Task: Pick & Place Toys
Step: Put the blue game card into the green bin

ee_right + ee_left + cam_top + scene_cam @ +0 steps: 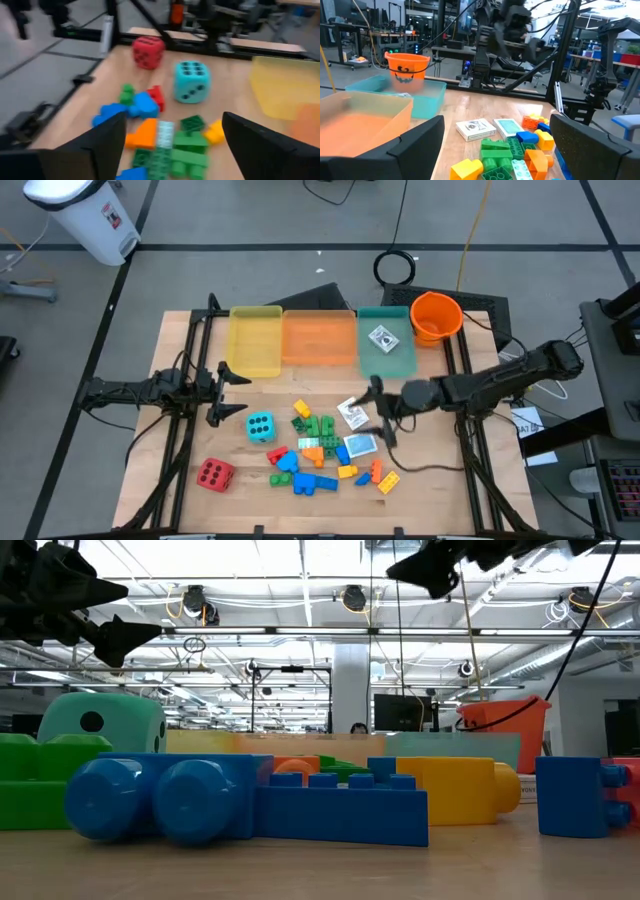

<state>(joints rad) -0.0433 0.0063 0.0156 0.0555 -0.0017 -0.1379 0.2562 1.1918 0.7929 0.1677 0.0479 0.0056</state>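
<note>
Small multicoloured bricks (320,450) lie heaped at the table's middle. A cyan die (260,426) sits left of the heap, and a red die (214,474) lies near the front left. Two card packs (352,412) (360,445) lie flat at the heap's right, and another card pack (383,340) lies in the teal tray (398,365). My right gripper (378,410) hovers open above the heap's right side, pointing toward the table's left, with nothing between its fingers (100,145). At the left side, my left gripper (240,392) waits open and level, above the table.
A yellow tray (256,340), an orange tray (318,338) and the teal tray stand side by side along the far edge. An orange bucket (435,317) stands at the far right corner. Bare wood shows at the near right and far left.
</note>
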